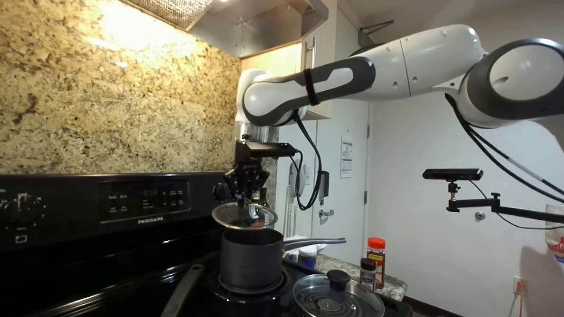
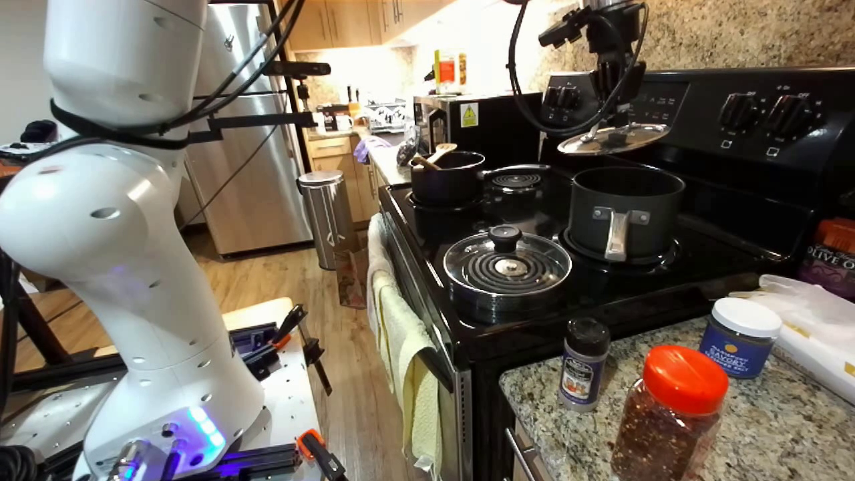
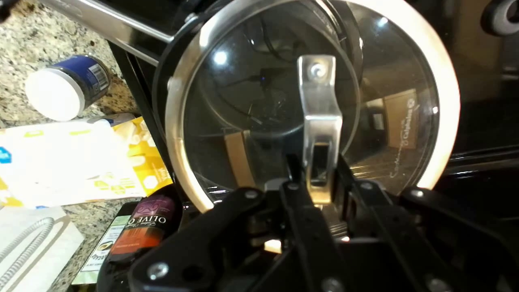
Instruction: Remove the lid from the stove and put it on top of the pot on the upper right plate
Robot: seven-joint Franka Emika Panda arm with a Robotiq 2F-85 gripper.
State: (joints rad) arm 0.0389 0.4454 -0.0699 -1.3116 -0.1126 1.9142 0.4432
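My gripper is shut on the silvery strap handle of the glass lid; it shows in an exterior view (image 1: 241, 202) and in the wrist view (image 3: 319, 170). The lid (image 1: 229, 219) hangs slightly tilted above the dark pot (image 1: 251, 264), with a small gap between them in an exterior view (image 2: 658, 220). In the wrist view the lid (image 3: 259, 101) covers most of the pot's mouth, but the pot's rim (image 3: 161, 97) shows past the lid's left edge. The pot stands on a back burner of the black stove (image 1: 70, 207), its handle pointing towards the counter.
Another glass lid with a black knob (image 2: 504, 239) sits over a front burner. A second dark pot (image 2: 446, 180) holds wooden utensils. Spice jars (image 2: 674, 414) and an olive oil bottle (image 3: 144, 225) stand on the counter. The second pot's handle (image 1: 185, 286) sticks out left of the pot.
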